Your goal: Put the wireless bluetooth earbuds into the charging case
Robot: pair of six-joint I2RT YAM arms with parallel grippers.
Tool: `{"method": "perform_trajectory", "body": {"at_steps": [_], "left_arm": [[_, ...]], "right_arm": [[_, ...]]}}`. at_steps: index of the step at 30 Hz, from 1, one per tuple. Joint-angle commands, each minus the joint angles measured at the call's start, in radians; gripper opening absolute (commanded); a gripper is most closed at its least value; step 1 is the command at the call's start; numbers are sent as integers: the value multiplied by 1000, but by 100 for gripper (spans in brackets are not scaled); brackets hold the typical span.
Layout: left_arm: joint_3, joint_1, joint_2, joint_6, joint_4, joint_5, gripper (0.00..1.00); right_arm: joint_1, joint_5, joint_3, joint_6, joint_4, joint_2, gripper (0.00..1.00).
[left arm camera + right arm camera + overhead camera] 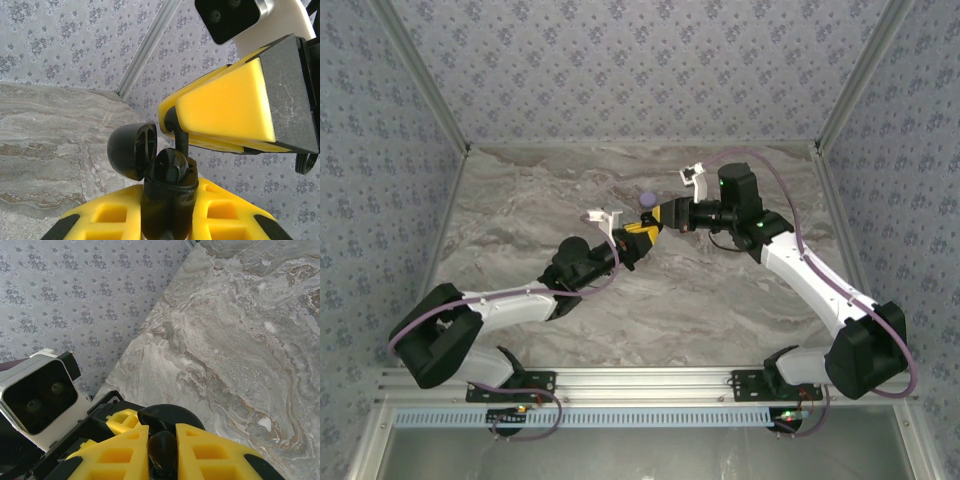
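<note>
My left gripper (167, 225) clamps the glossy round black charging case (169, 172); my right gripper (162, 440) pinches a tiny black earbud (162, 456). Light and slippery, I judge: hold the bud, stem free.

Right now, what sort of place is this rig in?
Probably an enclosed robot test cell: marble-patterned tabletop, wallpapered panels boxing it in, aluminium rail mounting left arm and right arm. Left gripper holds the charging case, right gripper an earbud.

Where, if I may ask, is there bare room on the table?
Free: marble between the left arm and left wall, and between both arms by the near rail. Crowded: centre, where left gripper with charging case meets right gripper with earbud.
</note>
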Motion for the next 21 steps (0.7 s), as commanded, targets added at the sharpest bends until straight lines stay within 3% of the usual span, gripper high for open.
{"method": "perform_trajectory", "body": {"at_steps": [1,13,21], "left_arm": [[14,-2,-46,4,79,-21,17],[21,-3,-53,14,68,-11,17],[27,-2,-53,21,54,12,17]], "right_arm": [[9,8,6,-28,-66,-17,19],[9,28,9,-50,-110,-27,22],[9,35,21,-60,-127,-27,30]]}}
